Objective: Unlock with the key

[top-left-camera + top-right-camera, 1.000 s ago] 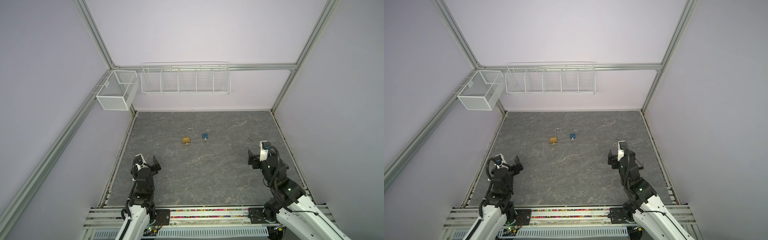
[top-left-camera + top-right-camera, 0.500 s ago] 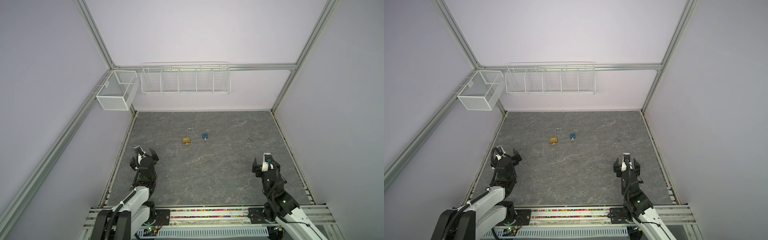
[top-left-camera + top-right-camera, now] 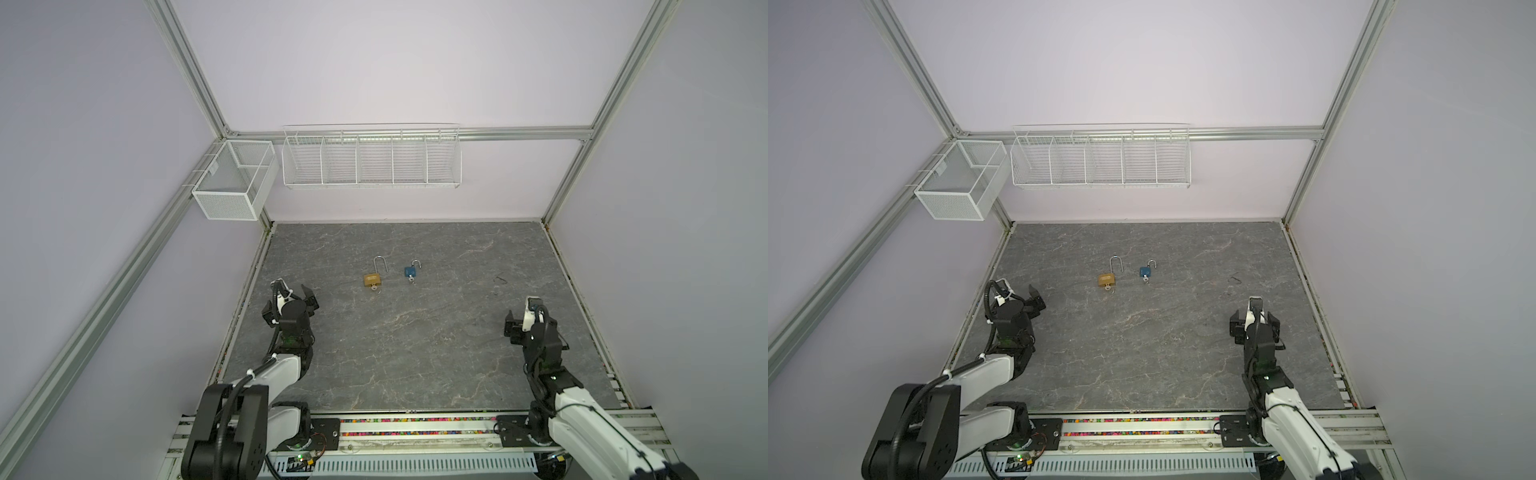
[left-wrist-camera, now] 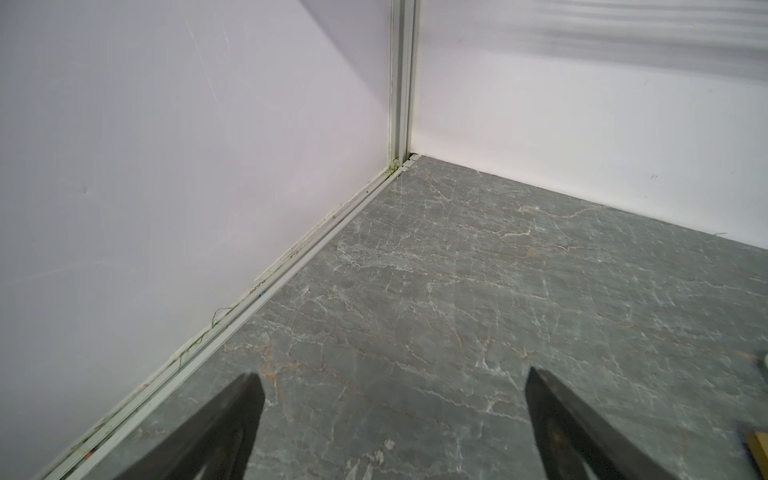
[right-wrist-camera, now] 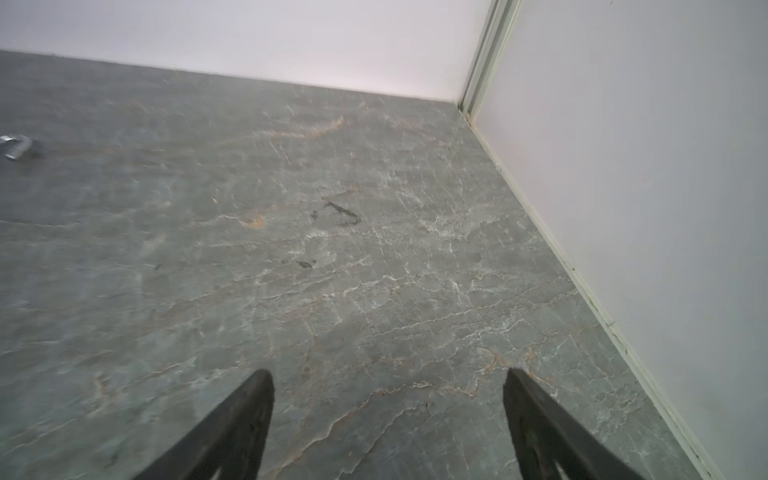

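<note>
A grey, marble-veined tabletop point(image 3: 415, 353) filled the floor of the cell, closed in by pale lilac wall panels point(image 3: 395, 62) set in a silver aluminium frame point(image 3: 519, 134). A long white wire rack point(image 3: 371, 158), split into five compartments, hung on the back wall just under the horizontal rail. Beside it, at the left corner, a white mesh basket point(image 3: 232, 183) with one inner divider hung from the side rail. A small dark scuff mark point(image 3: 500, 279) lay near the table's right edge.
</note>
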Robot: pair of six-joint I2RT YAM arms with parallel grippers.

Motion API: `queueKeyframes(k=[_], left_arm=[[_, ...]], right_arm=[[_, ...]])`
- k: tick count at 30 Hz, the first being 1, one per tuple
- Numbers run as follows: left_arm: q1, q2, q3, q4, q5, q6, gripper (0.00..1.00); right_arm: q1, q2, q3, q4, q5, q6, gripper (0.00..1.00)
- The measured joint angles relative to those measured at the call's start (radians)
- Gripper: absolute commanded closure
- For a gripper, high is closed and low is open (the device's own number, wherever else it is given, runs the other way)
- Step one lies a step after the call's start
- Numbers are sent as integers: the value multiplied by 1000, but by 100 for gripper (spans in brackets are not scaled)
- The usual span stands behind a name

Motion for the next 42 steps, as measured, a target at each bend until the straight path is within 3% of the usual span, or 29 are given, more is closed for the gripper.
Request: queueKeyframes(k=[4, 11, 18, 42], left_arm=[[11, 256, 4, 204, 51, 30, 1], [27, 250, 4, 267, 91, 35, 1], [17, 259, 90, 208, 101, 55, 1], [14, 262, 95, 187, 101, 61, 1]], right_arm=[[-54, 306, 72, 220, -123, -23, 11], [-121, 653, 206, 468, -291, -44, 11], [-149, 658, 251, 461, -362, -41, 12], [-153, 658, 260, 437, -376, -40, 11]])
